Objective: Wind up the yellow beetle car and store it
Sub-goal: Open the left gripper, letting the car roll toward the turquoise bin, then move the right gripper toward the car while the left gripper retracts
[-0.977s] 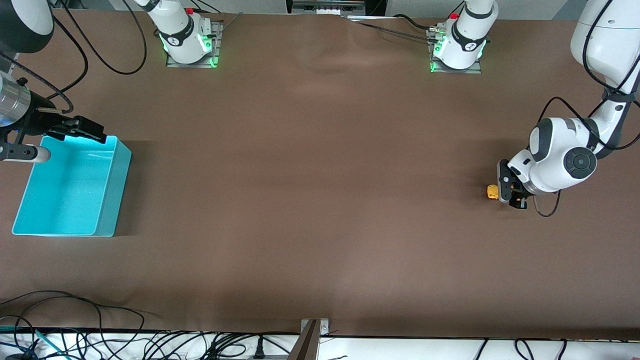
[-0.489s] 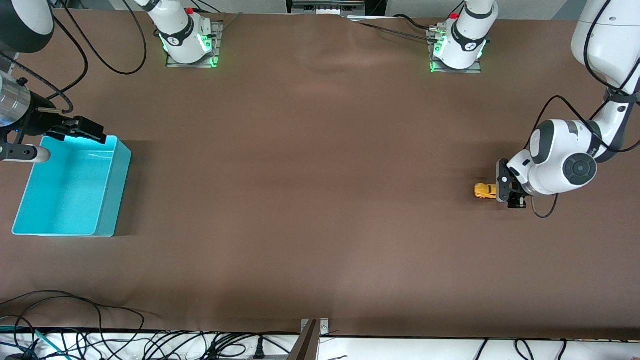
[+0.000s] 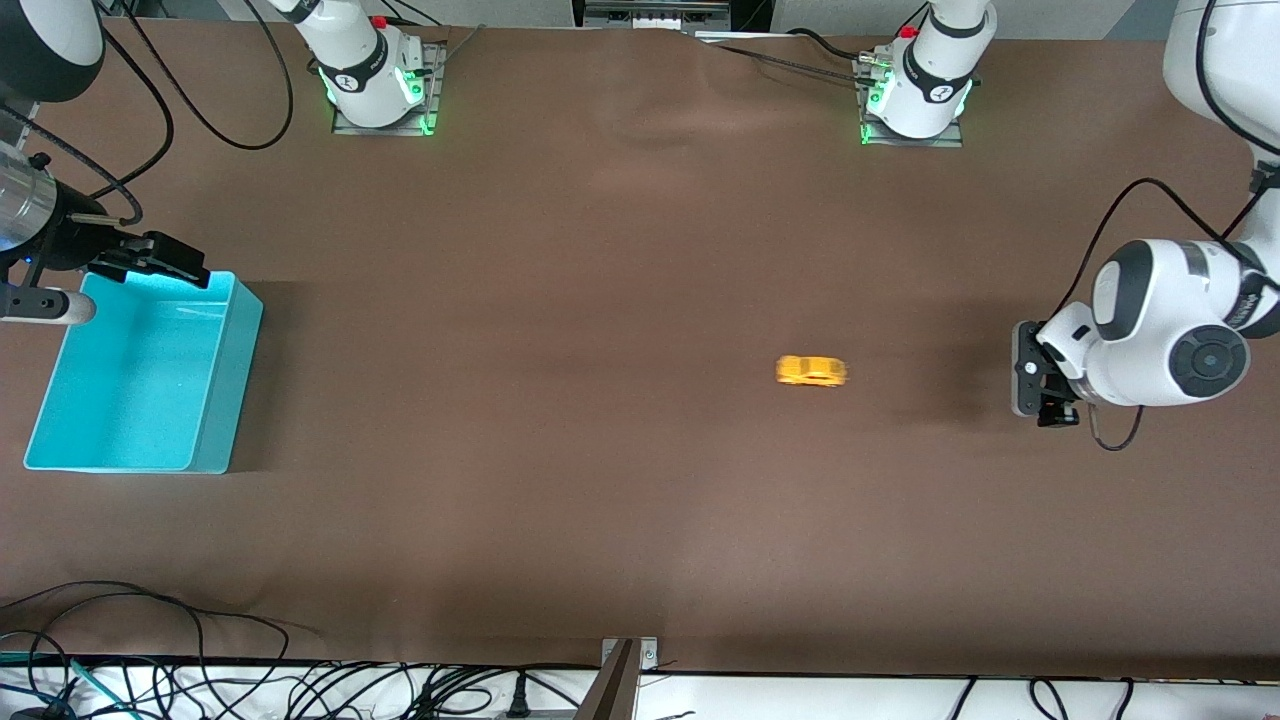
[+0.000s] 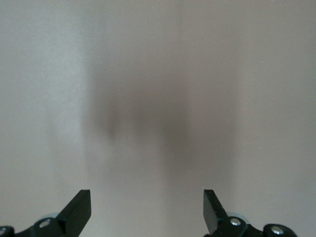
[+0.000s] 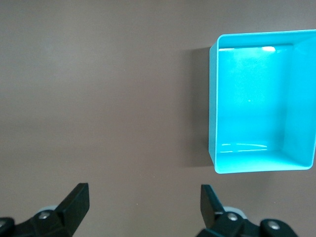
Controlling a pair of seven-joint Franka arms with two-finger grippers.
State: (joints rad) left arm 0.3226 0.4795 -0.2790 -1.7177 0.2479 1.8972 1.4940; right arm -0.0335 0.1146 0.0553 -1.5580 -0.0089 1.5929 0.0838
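Observation:
The yellow beetle car [image 3: 812, 371] is on the brown table and shows clearly, well away from my left gripper [image 3: 1035, 392] toward the right arm's end. In the left wrist view the left gripper [image 4: 147, 197] is open, with only bare table and a shadow between its fingers. The car does not show in either wrist view. My right gripper [image 3: 165, 262] hangs by the turquoise bin's [image 3: 245, 370] corner at the right arm's end. It is open [image 5: 144, 192] and holds nothing.
The turquoise bin [image 5: 213, 108] has nothing in it. Both arm bases [image 3: 378, 85] [image 3: 915, 95] stand along the table edge farthest from the front camera. Cables [image 3: 150, 640] lie along the edge nearest that camera.
My left gripper has opened and let go of the car, then drawn back toward its end of the table. The car has rolled away from it toward the bin's end.

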